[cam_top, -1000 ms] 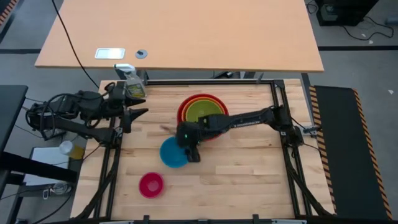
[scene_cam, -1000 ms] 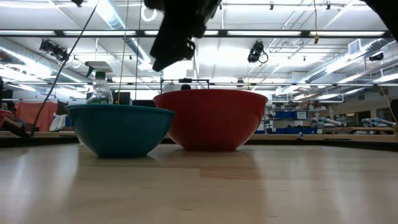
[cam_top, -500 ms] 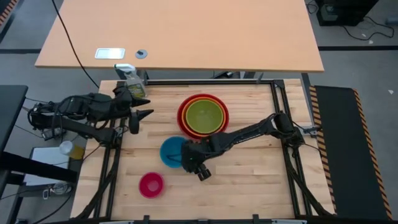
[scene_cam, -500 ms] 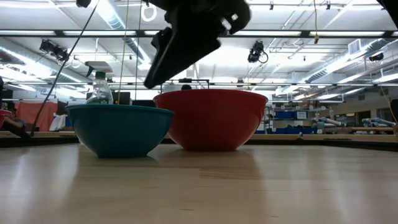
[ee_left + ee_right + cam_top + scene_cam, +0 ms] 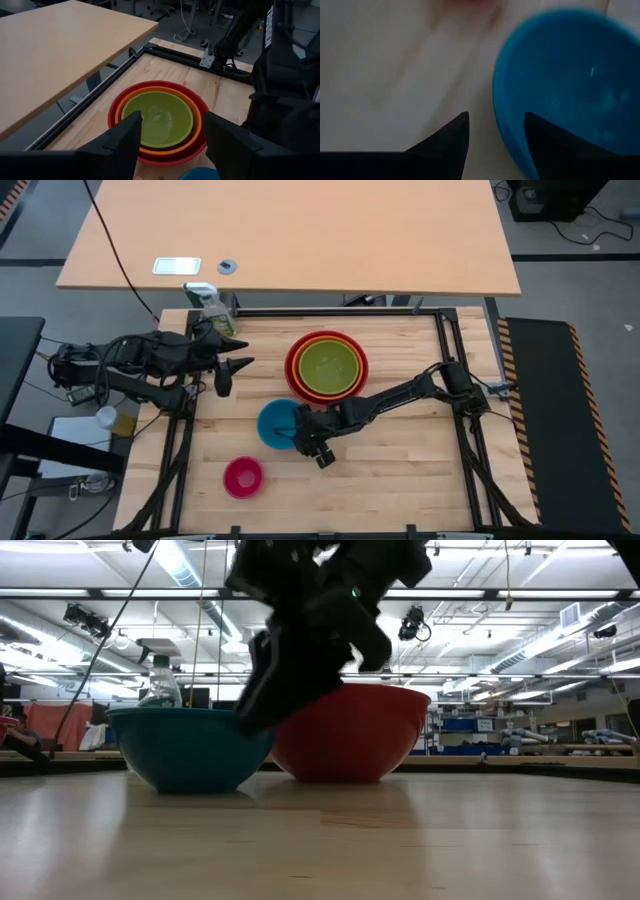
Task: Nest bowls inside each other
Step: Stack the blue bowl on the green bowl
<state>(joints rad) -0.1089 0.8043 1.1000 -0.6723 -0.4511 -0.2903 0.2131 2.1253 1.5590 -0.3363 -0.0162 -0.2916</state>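
The red bowl (image 5: 292,370) sits on the table with the orange bowl (image 5: 300,352) and the lime green bowl (image 5: 326,367) nested inside it. The blue bowl (image 5: 272,425) rests on its base just in front of them, and the pink bowl (image 5: 243,477) stands alone nearer the front. My right gripper (image 5: 300,438) is open and low at the blue bowl's right rim (image 5: 496,100). One finger stands outside the rim and one over the inside. My left gripper (image 5: 236,375) hovers open to the left of the stack (image 5: 157,117).
A spray bottle (image 5: 215,315) with green liquid stands at the table's far left corner. A black frame rail (image 5: 340,312) runs around the table. Bare wood lies to the right of the blue and pink bowls.
My right gripper has come away from the stacked bowls toward the near edge. It has sunk to the blue bowl's right rim and rolled as it went. My left gripper has edged right toward the stack. No bowl has moved.
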